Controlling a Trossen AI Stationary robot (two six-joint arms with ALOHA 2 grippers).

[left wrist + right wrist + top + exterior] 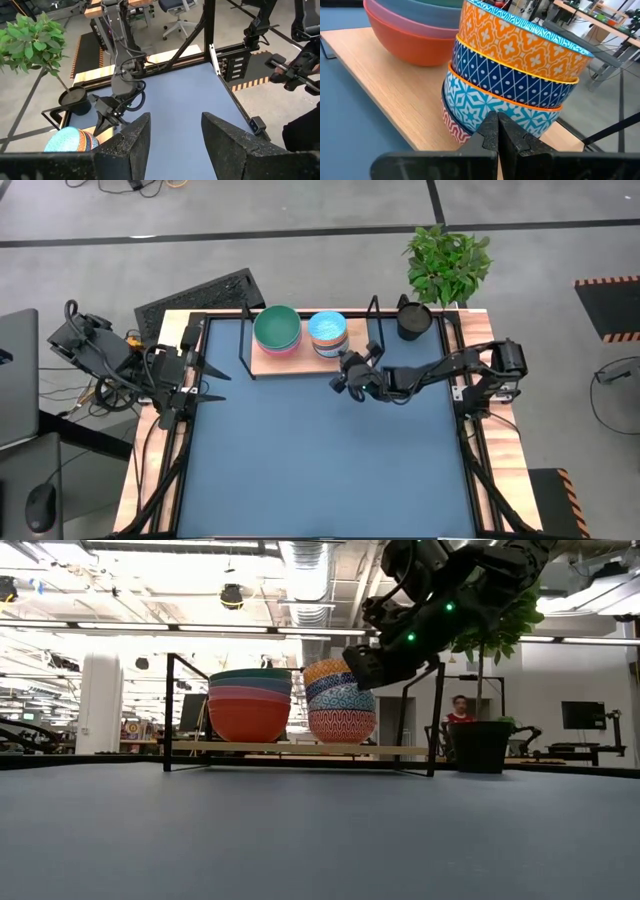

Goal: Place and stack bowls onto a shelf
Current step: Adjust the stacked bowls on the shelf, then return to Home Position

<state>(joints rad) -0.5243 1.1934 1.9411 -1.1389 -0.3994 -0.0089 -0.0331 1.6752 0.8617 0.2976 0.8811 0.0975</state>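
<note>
On the shelf point(300, 362), a wooden board in a black wire frame at the table's far side, stand two stacks of bowls. The left stack point(277, 329) is plain, pink-red below and teal on top. The right stack point(327, 334) holds several patterned bowls point(515, 75), an orange one on top. My right gripper point(497, 134) is shut and hovers just in front of the patterned stack's lower bowls, near the board's front edge, with nothing in it. My left gripper point(172, 142) is open, raised at the table's left edge, with nothing between its fingers.
A black pot point(413, 320) stands right of the shelf, a plant point(447, 265) growing in it. A large black panel lies beyond the far left corner. The blue tabletop point(320, 460) spreads wide in front of the shelf.
</note>
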